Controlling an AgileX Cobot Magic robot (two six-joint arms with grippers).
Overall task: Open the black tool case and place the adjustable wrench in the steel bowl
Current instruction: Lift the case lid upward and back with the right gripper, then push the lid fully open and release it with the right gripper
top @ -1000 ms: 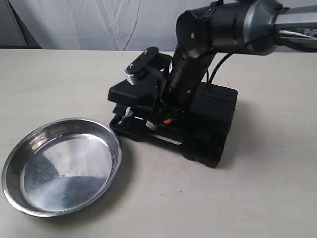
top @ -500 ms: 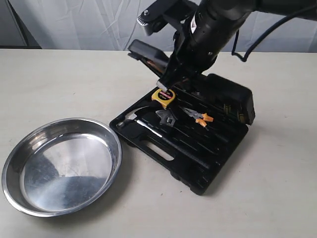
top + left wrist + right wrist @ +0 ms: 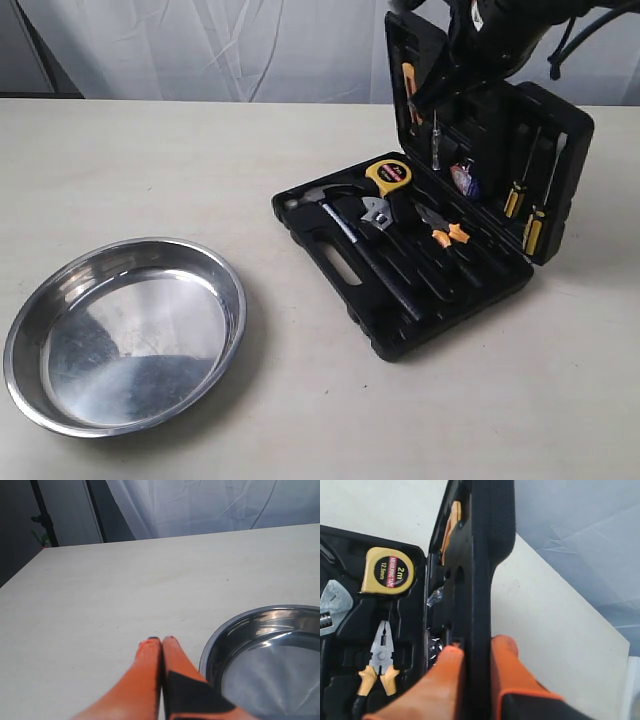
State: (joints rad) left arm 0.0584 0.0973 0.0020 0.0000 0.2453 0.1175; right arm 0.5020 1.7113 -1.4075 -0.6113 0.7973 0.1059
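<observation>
exterior view: black tool case [image 3: 450, 300] open w/ silver-headed wrench [image 3: 372, 214] inside.

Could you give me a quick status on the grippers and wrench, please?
Right gripper shut on black tool case lid, lid upright. Left gripper shut, empty, by steel bowl. Adjustable wrench in its slot, nothing over it.

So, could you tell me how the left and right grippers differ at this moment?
The left gripper is shut on nothing, while the right gripper is clamped on the raised lid of the black tool case. The left gripper is over the table beside the steel bowl; the right gripper is at the case. Both have orange fingers.
</observation>
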